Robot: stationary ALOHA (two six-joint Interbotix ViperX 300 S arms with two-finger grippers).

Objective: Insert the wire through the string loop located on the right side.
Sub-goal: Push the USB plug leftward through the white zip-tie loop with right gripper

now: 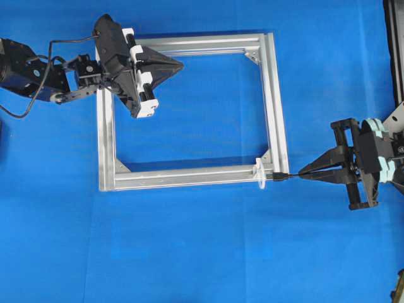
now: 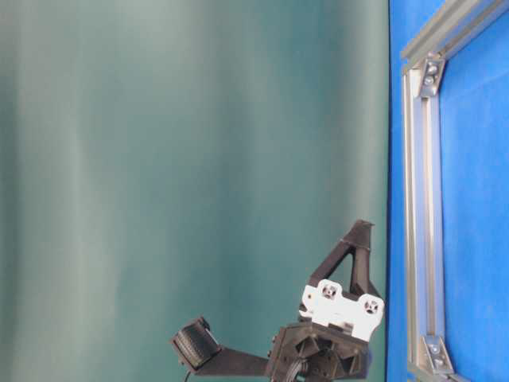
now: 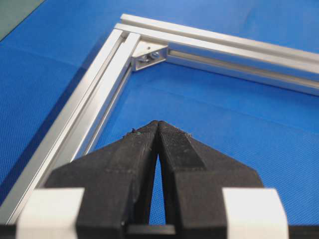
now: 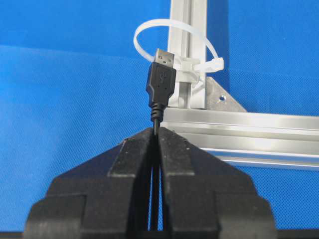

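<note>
My right gripper (image 1: 302, 172) is shut on the wire (image 1: 282, 177), a thin black cable ending in a USB plug (image 4: 160, 82). The plug sticks out past the fingertips (image 4: 169, 137) and points at the string loop (image 4: 172, 24). That loop is a small whitish ring fixed at the near right corner of the silver frame (image 1: 189, 44). In the overhead view the plug's tip stands just right of the loop (image 1: 260, 175), level with it. My left gripper (image 1: 180, 63) is shut on nothing and hovers over the frame's far left corner; the left wrist view has its tips (image 3: 158, 123) meeting above blue cloth.
The rectangular aluminium frame (image 3: 89, 99) lies flat on the blue table, with metal corner brackets (image 3: 149, 56) inside its corners. Its near rail (image 4: 239, 124) runs across right behind the plug. From table level, the frame (image 2: 419, 199) shows on the right, with the left gripper (image 2: 363, 227) showing to the left of it.
</note>
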